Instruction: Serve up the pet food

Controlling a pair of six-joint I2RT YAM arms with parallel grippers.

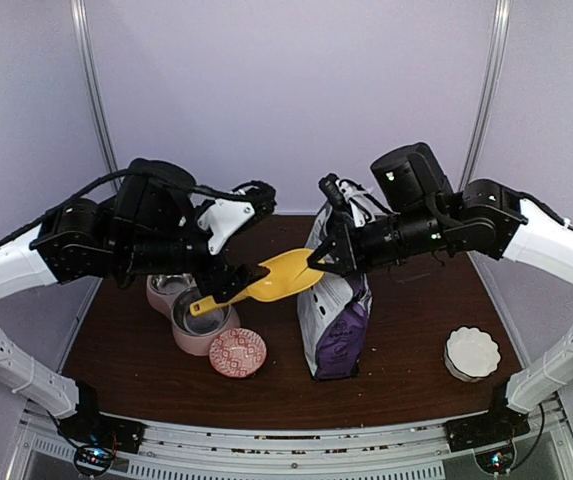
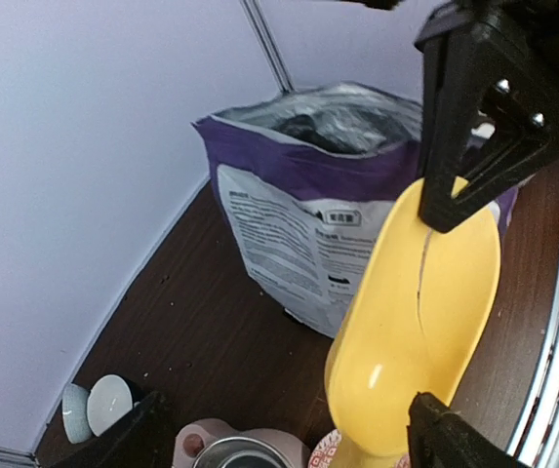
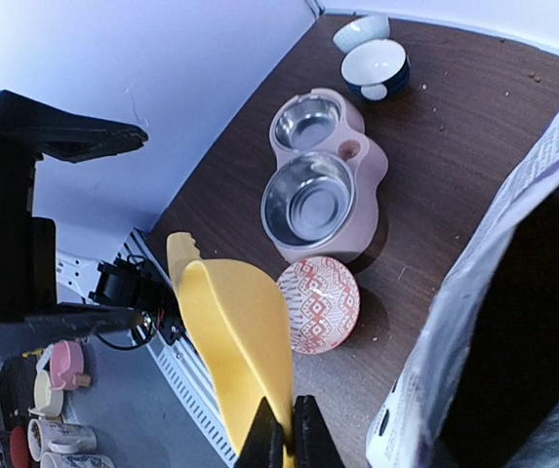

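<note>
The purple puppy food bag stands upright and open at the table's middle; it also shows in the left wrist view. No kibble can be made out inside its dark mouth. My right gripper is shut on the front rim of the yellow scoop, holding it in the air left of the bag; the pinch shows in the right wrist view. The scoop looks empty. My left gripper is open, its jaws wide apart on either side of the scoop's neck.
The pink double feeder with two steel bowls sits under the scoop's handle. A red patterned bowl lies in front of it. A white fluted bowl is at the right. Two small bowls stand at the far left corner.
</note>
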